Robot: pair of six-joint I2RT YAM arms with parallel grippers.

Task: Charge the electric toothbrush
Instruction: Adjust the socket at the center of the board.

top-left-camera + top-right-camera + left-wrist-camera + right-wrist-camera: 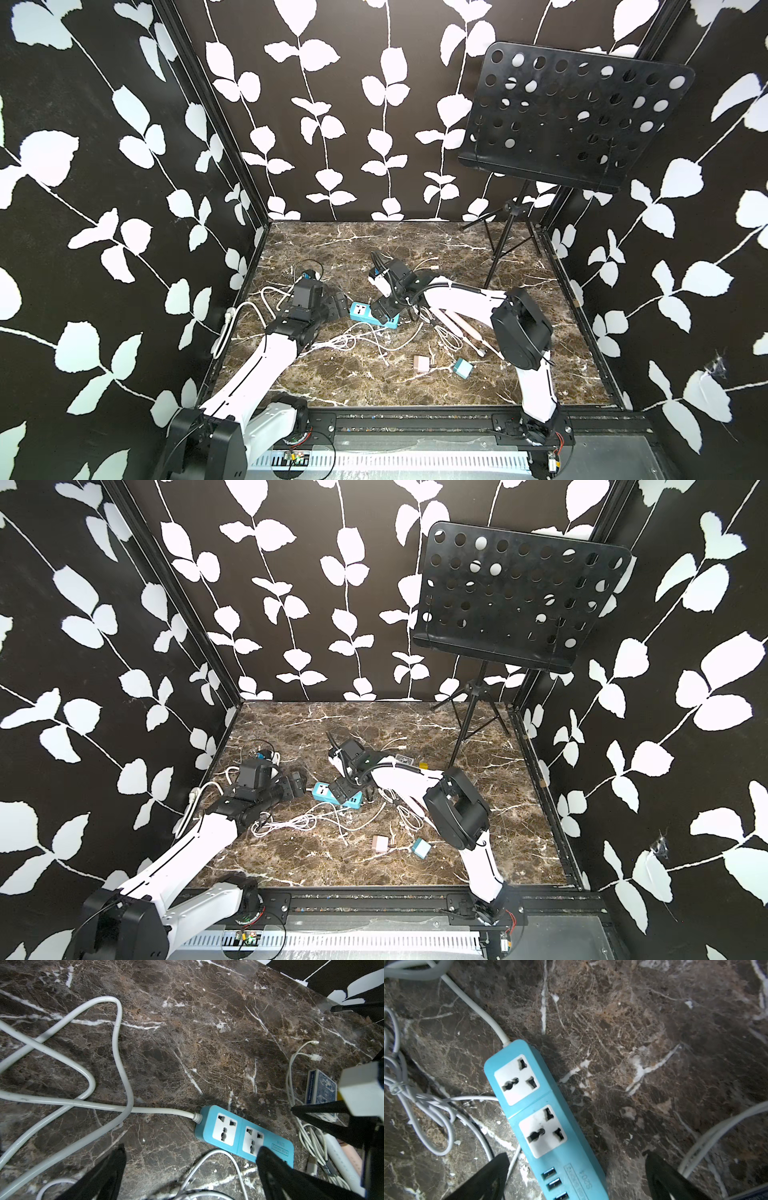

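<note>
Two electric toothbrushes, one white and one pink (459, 324), lie on the marble table under my right forearm; the left wrist view shows the white one (336, 1153). The blue power strip (365, 316) (328, 794) lies mid-table with two sockets and a row of USB ports (542, 1118). My right gripper (384, 309) (577, 1154) hangs open over the strip's USB end, which lies between its fingers untouched. My left gripper (337, 304) (192, 1149) is open and empty just left of the strip (239, 1134), above a thin white cable.
A tangle of white cables (345, 343) spreads in front of the strip. A beige adapter (420, 364) and a teal adapter (462, 368) sit near the front. A blue card deck (321, 1088) lies behind. A black music stand (573, 120) occupies the back right corner.
</note>
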